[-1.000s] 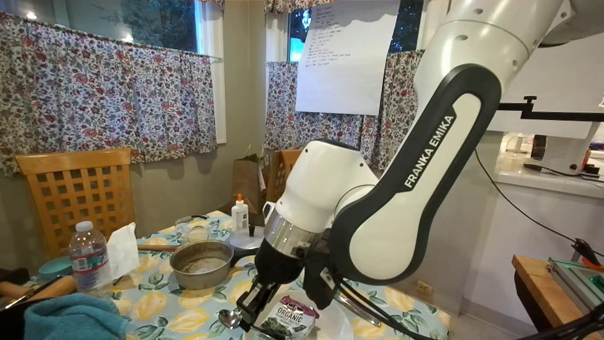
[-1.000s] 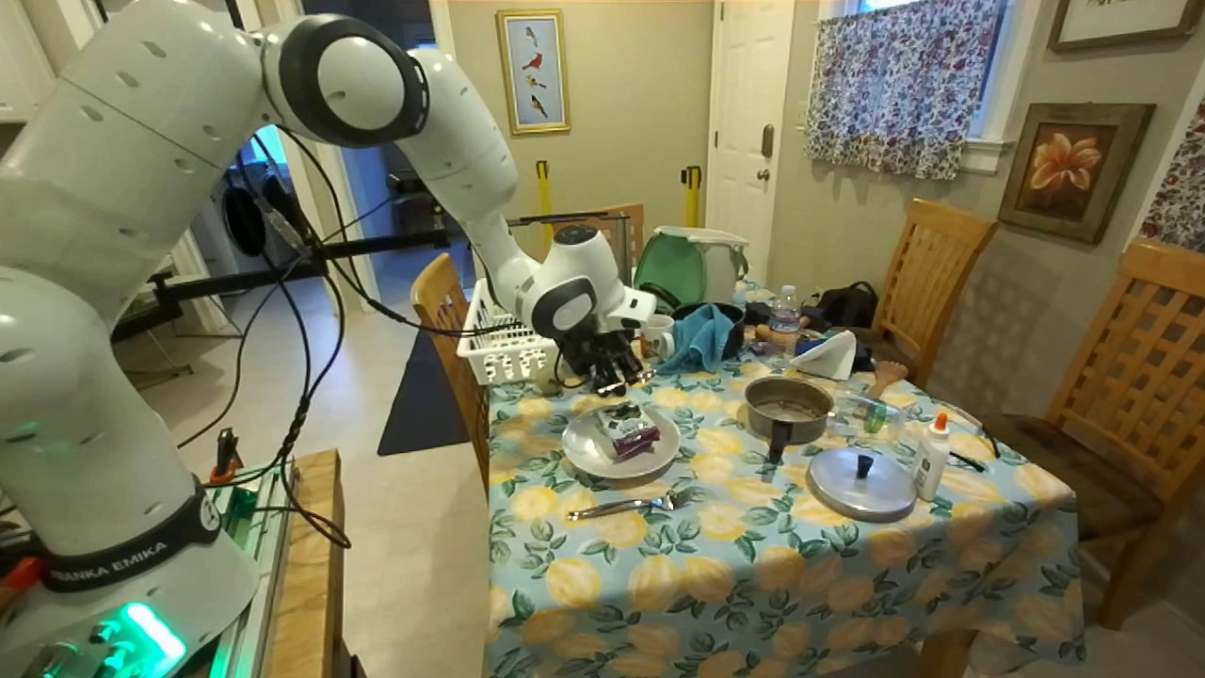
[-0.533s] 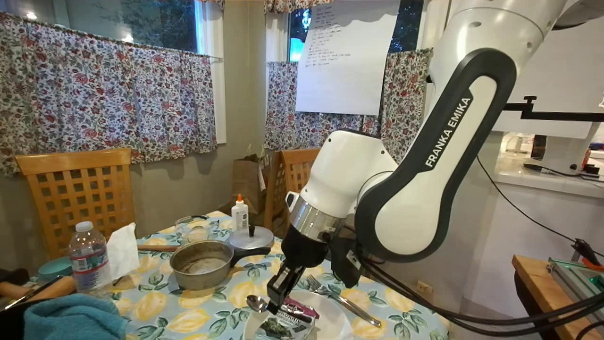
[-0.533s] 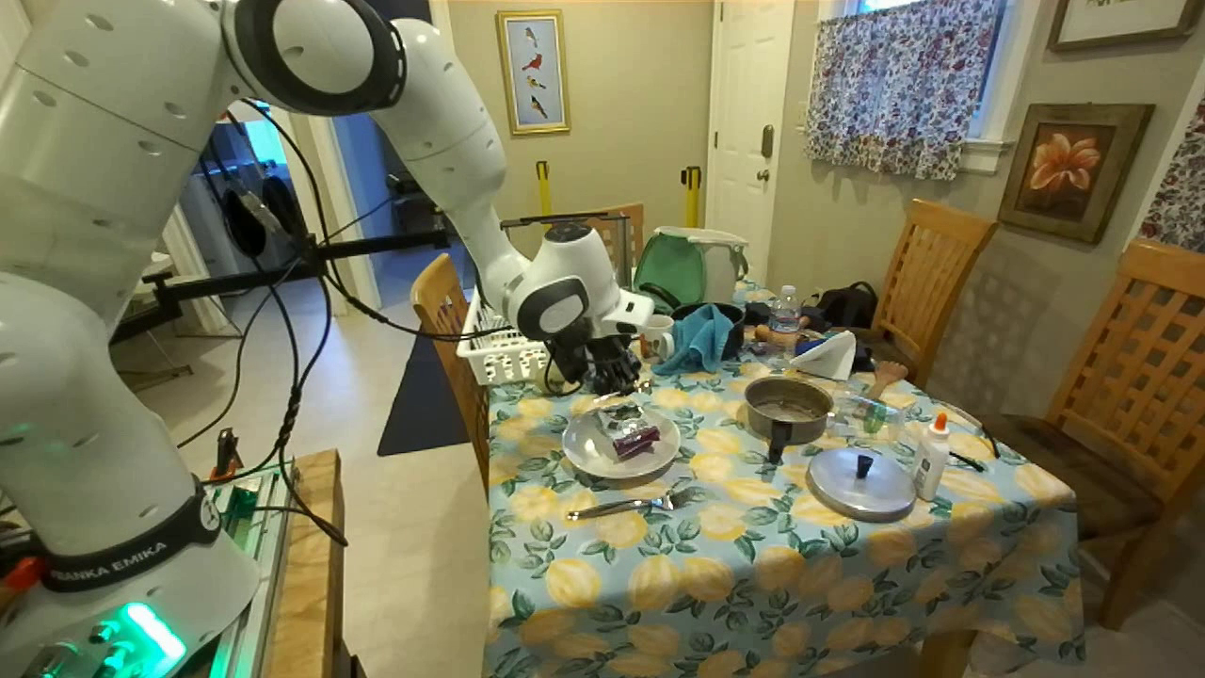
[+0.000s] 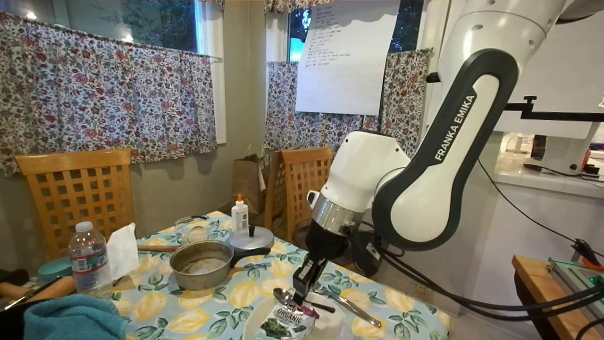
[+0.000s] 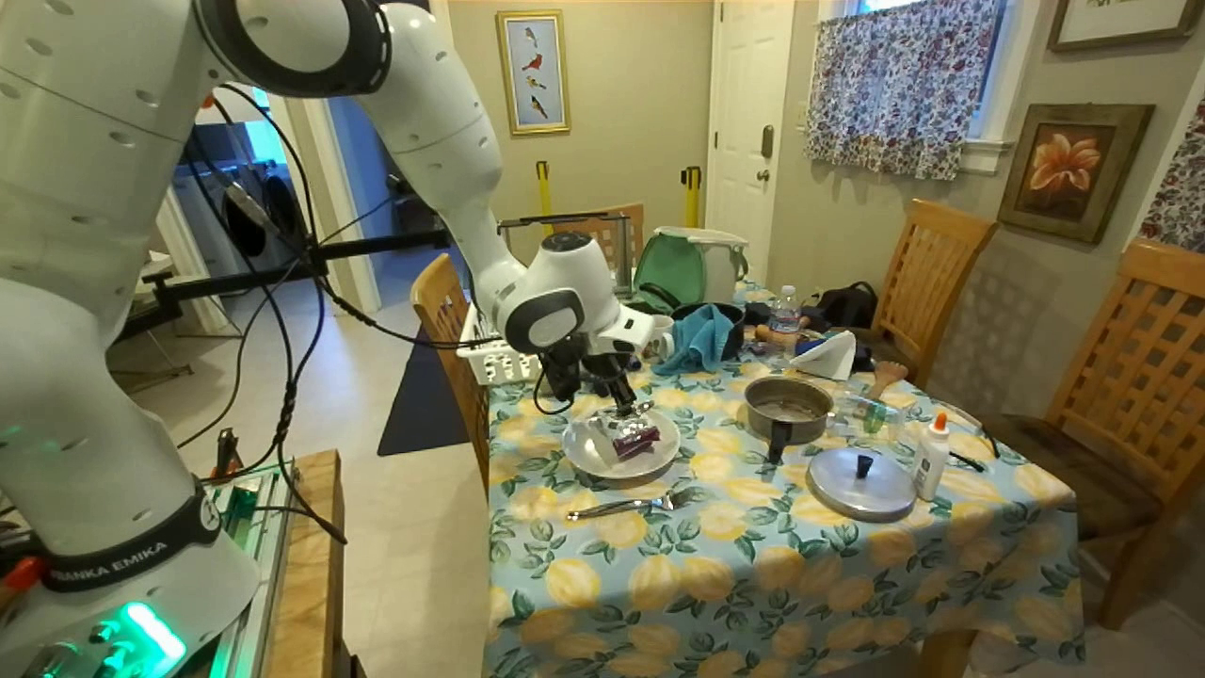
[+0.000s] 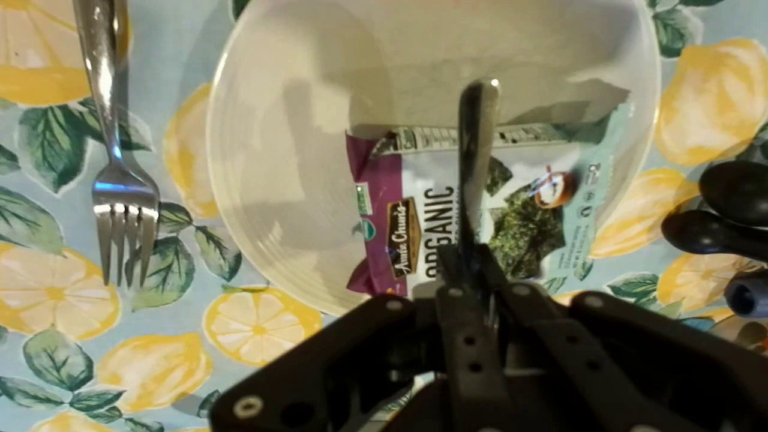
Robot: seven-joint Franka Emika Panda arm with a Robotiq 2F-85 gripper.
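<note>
In an exterior view, taking the saucepan (image 6: pixel 805 428) as the clock's centre, a metal lid (image 6: pixel 861 492) lies between four and five o'clock, an orange-tipped white bottle (image 6: pixel 931 467) stands near four, a clear bottle (image 6: pixel 784 325) at twelve, a folded white sheet (image 6: pixel 830 358) at one, a teal towel (image 6: pixel 700 341) at ten.

In the wrist view, the jointed metal gripper (image 7: pixel 472 264) was black, the slim metal spoon (image 7: pixel 478 150) silver. The flat, shiny snack packet (image 7: pixel 510 180) was purple at nine o'clock, mint green at three, white and dark green between. The round plate (image 7: pixel 270 180) was plain cream. The pale blue tablecloth (image 7: pixel 156 366) bore yellow lemons and green leaves. In an exterior view, the crumpled cloth towel (image 5: pixel 73 314) at eight o'clock was teal.
</note>
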